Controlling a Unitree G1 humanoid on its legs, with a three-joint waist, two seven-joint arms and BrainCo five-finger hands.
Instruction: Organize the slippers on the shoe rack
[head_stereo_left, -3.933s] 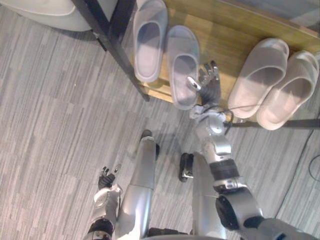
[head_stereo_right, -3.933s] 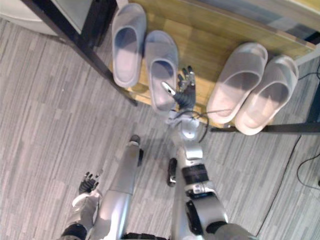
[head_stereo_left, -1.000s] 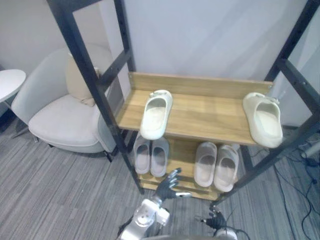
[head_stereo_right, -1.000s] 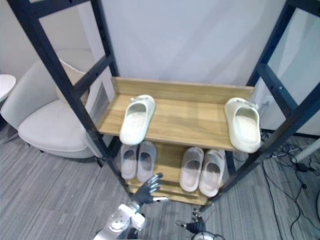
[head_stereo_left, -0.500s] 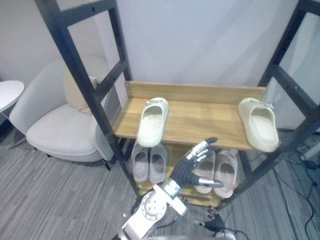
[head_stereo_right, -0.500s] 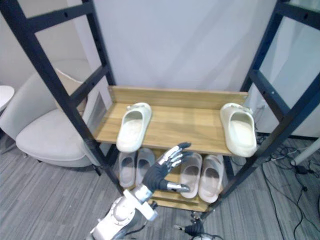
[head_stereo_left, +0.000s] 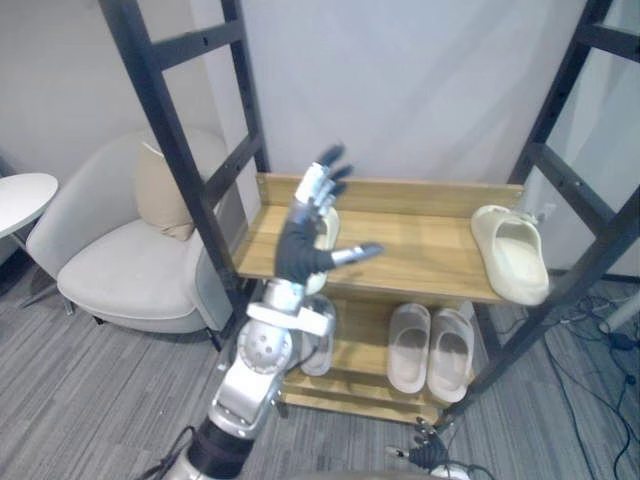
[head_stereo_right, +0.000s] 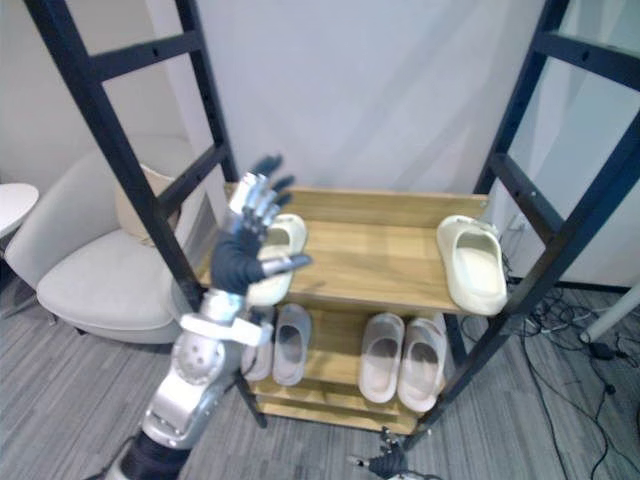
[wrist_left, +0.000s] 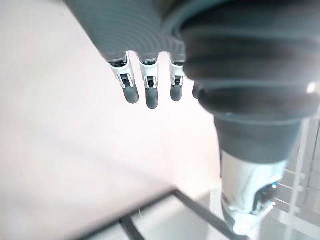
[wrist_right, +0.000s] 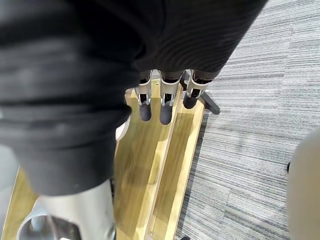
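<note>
Spreading apart with nothing between them, the fingers (head_stereo_left: 316, 187) of the left hand (head_stereo_left: 296, 252) stand up in the middle of the left eye view, the thumb stuck out toward the right of the frame. The hand is empty. Directly behind it lies the left cream slipper (head_stereo_right: 274, 252), at the front left of the shoe rack's upper shelf (head_stereo_left: 420, 250). Its partner, the right cream slipper (head_stereo_left: 509, 252), sits well apart at the shelf's right end, just beside the right black upright (head_stereo_left: 575, 290). On the lower shelf (head_stereo_right: 335, 340) a grey pair (head_stereo_right: 281, 344) and a pale pink pair (head_stereo_right: 402, 358) each lie side by side. The job left therefore appears to be bringing the two cream slippers together. The right hand (head_stereo_left: 430, 456) hangs at the bottom edge of the frame, its fingers (wrist_right: 165, 107) straight and holding nothing.

The likely trouble is that both cream slippers seem to reach the shelf's front edge. A hand coming in from the front could shove one off onto the carpet (head_stereo_left: 90, 400) rather than catch it. The forearm also passes near the left black upright (head_stereo_left: 166, 120) and could snag there.

The right eye view shows the left slipper's opening beside the thumb, where the left eye view has the palm in front of it. The left wrist view adds the straight fingers seen against a pale wall (wrist_left: 60, 125). The right wrist view looks down on the lower shelf's boards and the carpet beside them.
</note>
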